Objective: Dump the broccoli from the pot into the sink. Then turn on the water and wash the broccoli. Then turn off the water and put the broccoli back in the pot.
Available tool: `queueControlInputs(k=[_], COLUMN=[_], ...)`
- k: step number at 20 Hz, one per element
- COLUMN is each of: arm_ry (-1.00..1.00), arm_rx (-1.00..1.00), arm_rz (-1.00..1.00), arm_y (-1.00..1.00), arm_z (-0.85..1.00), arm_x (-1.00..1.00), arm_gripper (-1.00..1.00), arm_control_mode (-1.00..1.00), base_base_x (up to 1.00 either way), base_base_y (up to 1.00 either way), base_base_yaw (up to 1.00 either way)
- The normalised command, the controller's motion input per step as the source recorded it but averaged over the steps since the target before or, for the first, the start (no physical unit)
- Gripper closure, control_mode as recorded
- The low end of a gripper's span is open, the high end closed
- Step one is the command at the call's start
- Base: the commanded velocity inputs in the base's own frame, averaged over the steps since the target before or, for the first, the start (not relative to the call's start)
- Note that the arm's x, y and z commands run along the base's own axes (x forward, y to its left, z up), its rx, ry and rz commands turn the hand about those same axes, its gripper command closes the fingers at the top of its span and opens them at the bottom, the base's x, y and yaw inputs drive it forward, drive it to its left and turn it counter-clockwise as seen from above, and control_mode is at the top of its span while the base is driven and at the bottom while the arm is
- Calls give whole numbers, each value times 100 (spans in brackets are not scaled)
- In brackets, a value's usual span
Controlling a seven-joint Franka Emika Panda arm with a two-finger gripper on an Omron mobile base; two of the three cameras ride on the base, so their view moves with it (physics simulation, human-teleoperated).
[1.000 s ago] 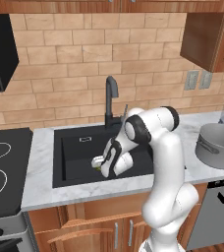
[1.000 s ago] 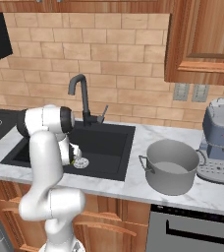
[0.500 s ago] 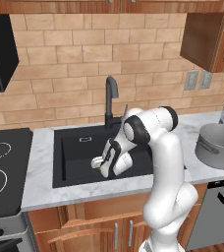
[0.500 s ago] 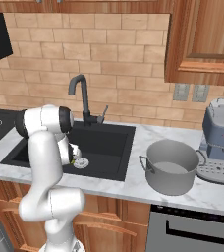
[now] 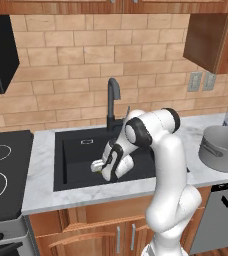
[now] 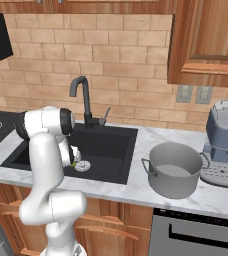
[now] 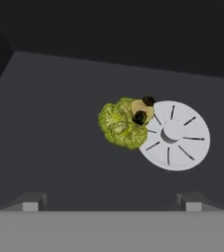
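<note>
The yellow-green broccoli (image 7: pixel 120 124) lies on the floor of the black sink (image 5: pixel 76 150), touching the left edge of the round silver drain (image 7: pixel 175 135). My gripper (image 7: pixel 111 202) hangs open low inside the basin, a short way above the floret, with nothing between its fingertips (image 7: pixel 33 202). In the base views the gripper (image 5: pixel 102 168) (image 6: pixel 74 159) sits near the sink's front, next to the drain (image 6: pixel 82 166). The grey pot (image 6: pixel 173 167) (image 5: pixel 221 147) stands upright on the marble counter right of the sink (image 6: pixel 106 145). No stream falls from the dark gooseneck faucet (image 5: pixel 113 100) (image 6: pixel 83 95).
The faucet's small lever (image 6: pixel 106 114) sticks up at the back of the basin. A black stovetop (image 5: pixel 1 170) lies left of the sink. A grey coffee machine (image 6: pixel 226 145) stands right of the pot. Cabinets hang above on the right.
</note>
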Motion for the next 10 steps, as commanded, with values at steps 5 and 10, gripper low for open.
queueControlInputs(k=[5, 10], arm_ry=[0, -2], arm_rx=[0, 0], arm_rz=[0, 0], arm_y=[8, 0], arm_z=[-20, -21], arm_x=[52, 54], arm_gripper=[-100, -100], arm_control_mode=[-100, -100], base_base_x=[0, 0], base_base_y=[0, 0], base_base_yaw=[0, 0])
